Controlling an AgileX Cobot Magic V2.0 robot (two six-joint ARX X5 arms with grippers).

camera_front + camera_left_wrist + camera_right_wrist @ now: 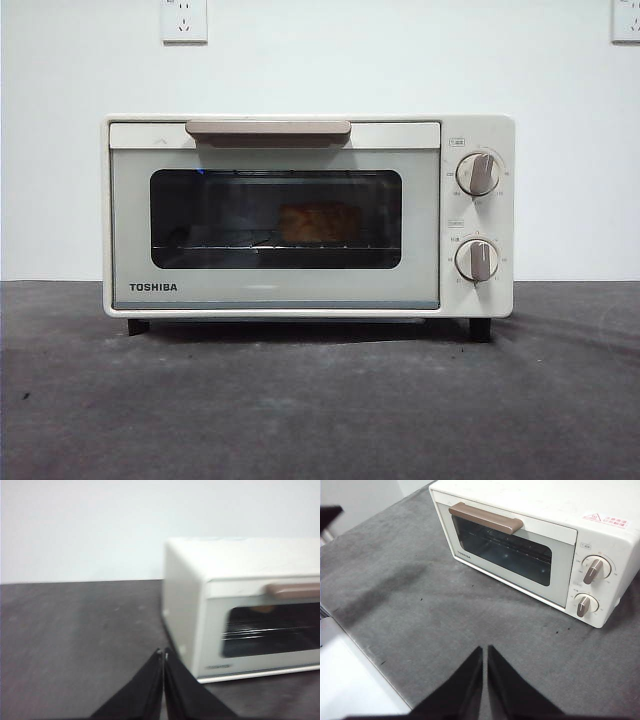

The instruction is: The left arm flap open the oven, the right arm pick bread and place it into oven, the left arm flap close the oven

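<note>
Oven [275, 290]: cream-white, standing on the dark table [320, 410], door closed, bread [320, 222] visible on the rack behind the glass. Left gripper [163, 652]: off the oven's left side, jaws clenched, holding nothing. Right gripper [485, 649]: above the table before the oven, jaws clenched, empty.

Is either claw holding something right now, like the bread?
No. The left claw and right claw are both shut on nothing. The bread sits inside the closed oven.
</note>
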